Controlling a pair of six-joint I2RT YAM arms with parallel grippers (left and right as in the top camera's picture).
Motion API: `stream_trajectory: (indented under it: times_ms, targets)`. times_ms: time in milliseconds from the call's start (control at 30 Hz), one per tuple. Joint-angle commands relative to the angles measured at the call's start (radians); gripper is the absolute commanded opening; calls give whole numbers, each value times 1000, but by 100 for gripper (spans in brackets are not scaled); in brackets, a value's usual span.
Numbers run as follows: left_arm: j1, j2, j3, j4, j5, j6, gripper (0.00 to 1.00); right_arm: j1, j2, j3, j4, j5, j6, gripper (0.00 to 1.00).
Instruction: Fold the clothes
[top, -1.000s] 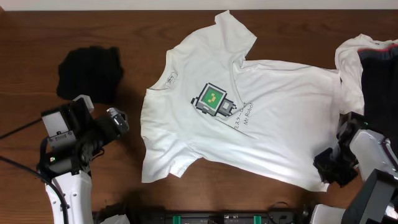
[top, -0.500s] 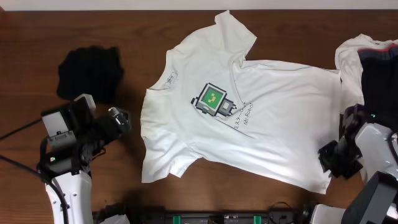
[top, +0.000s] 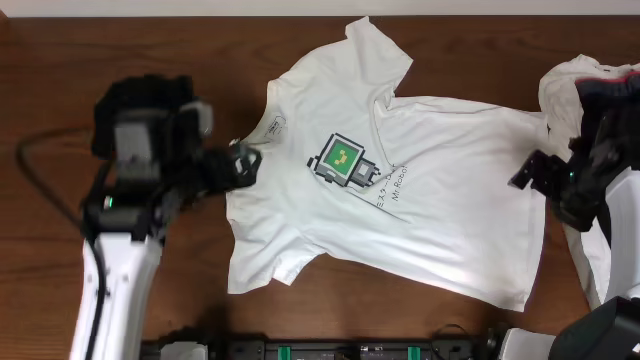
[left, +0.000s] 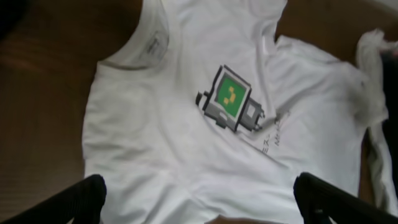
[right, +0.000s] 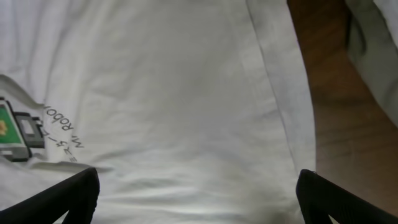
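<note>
Moved: left gripper (top: 240, 165) has gone from the table's near left part up to the collar side of the T-shirt (top: 430, 210); right gripper (top: 535, 175) has left the near hem corner and now is in the air above the hem edge further back, and it has let go.
T-shirt: white, lying front up across the middle of the table (top: 60, 60), collar to the left, hem to the right.
Sleeves: one points to the far edge with a crease at the armpit; the other lies at the near left.
Print: green and grey pixel robot (top: 343, 160) on the chest, with a short line of text (top: 388, 188) just beside it.
Left gripper: in the air above the shirt's collar side; in its wrist view the fingers (left: 78, 198) stand wide apart, with nothing between them.
Right gripper: in the air above the hem; in its wrist view the fingers (right: 68, 196) are also wide apart, with only the flat cloth showing between them.
Black garment: a bundle (top: 165, 95) at the far left, partly hidden by the left arm, apart from the T-shirt.
Pile: white garment (top: 565, 90) with a dark garment (top: 612, 110) on it, at the right edge, near the hem.
</note>
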Motion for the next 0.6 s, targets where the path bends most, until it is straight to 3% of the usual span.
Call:
stream_trajectory:
  times_ms: [0,233,567]
  targets:
    - [-72,169,187,-74,-118,55,98,-10,-10,14,2,-28,-21,99]
    - [-108,485,441,-103,-132,81,98,-10,-10,14,2,-24,-21,99]
    - [-105,644,470,122,-132,80,99,-10,-10,14,2,-24,-21,99]
